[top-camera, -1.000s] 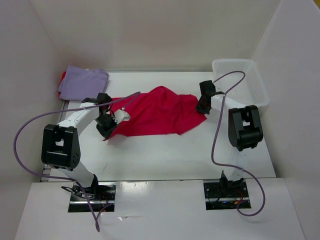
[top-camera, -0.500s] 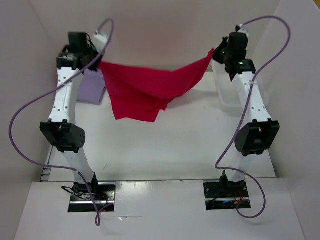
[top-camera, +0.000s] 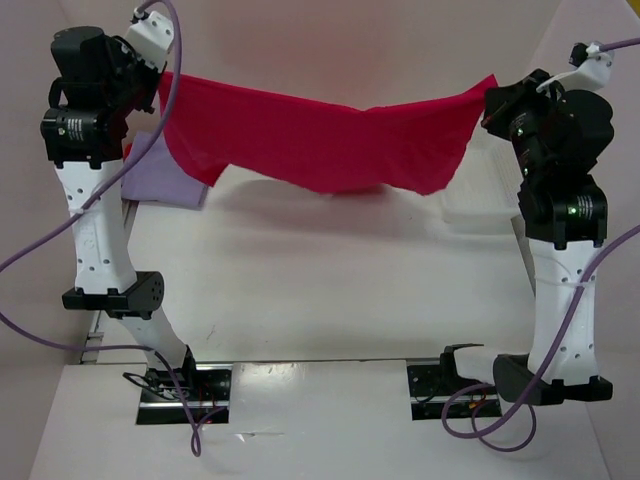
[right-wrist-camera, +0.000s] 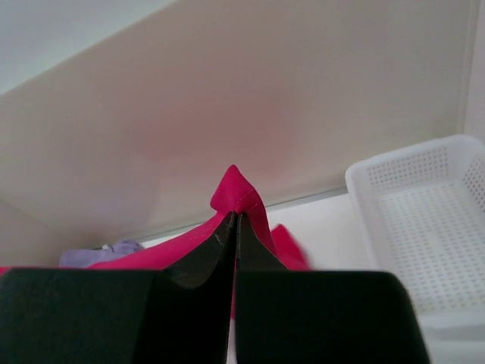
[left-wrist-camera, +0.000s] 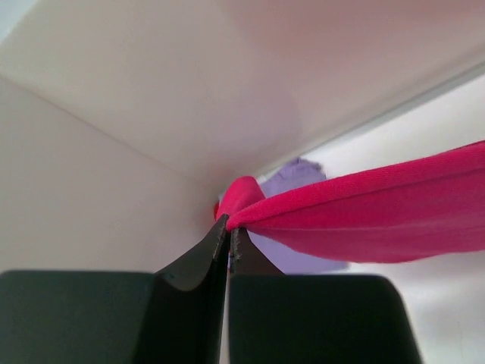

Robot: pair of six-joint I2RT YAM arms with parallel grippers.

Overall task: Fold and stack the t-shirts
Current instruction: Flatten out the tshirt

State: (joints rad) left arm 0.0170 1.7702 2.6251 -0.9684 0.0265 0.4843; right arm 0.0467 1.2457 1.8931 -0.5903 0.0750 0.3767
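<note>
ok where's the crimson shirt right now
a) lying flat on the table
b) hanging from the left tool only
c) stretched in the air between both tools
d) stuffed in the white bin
c: the crimson t-shirt hangs stretched in the air, one end pinched in the shut left tool and the other end in the shut right tool.

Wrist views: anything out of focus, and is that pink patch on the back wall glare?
Left wrist: jaws up close blurred, crimson t-shirt fairly sharp, lavender t-shirt behind soft. Right wrist: jaws blurred too, white bin crisp enough to show its holes; the pink on the back wall looks like the shirt's reflected tint, not glare. Top external: same pink glow, no blur.
</note>
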